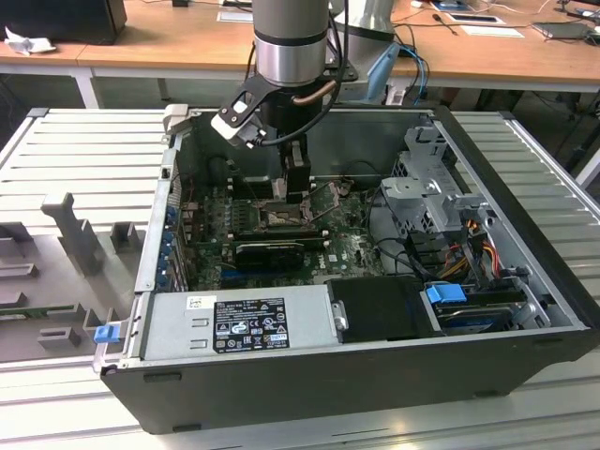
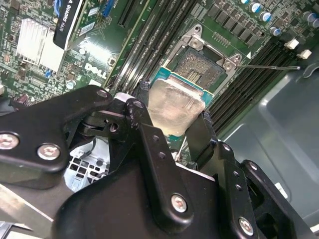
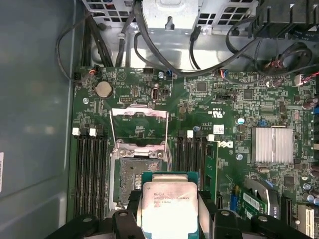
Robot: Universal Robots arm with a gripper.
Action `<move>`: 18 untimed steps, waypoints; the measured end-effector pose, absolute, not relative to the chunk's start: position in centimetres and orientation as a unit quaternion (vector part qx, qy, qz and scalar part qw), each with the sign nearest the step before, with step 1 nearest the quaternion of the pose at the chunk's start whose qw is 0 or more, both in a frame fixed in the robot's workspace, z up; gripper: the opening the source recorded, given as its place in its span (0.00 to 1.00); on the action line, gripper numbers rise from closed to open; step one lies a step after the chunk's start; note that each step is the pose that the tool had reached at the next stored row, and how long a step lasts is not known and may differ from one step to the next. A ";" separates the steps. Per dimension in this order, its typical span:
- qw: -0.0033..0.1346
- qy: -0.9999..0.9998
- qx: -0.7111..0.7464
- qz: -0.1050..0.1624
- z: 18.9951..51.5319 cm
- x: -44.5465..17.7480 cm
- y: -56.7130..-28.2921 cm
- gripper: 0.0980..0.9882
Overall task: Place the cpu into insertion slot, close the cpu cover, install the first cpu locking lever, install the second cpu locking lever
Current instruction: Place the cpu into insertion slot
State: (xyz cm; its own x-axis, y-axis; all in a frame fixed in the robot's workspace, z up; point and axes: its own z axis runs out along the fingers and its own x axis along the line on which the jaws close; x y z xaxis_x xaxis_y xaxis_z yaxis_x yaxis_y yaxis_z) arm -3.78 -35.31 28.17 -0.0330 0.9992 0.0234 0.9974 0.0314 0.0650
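The hand (image 2: 172, 122) is clamped on 2 opposite edges of the chip (image 3: 168, 206), which hangs just beside the open socket (image 3: 135, 178), not seated. The cover (image 3: 138, 118) is flipped up. The chip looks light, stiff and fragile, so an edge grip suits it.

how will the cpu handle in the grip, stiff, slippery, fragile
The cpu is a flat metal-lidded plate, so probably rigid and light. Pinched by its thin edges between the fingers, it could slip or tilt. Its thin green rim looks likely to chip if pressed askew.
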 end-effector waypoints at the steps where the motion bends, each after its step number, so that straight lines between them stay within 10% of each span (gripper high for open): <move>1: 0.014 0.718 0.695 0.031 28.1 -3.8 -35.3 0.49; 18: 0.013 0.716 0.698 0.030 26.8 -3.8 -35.0 0.49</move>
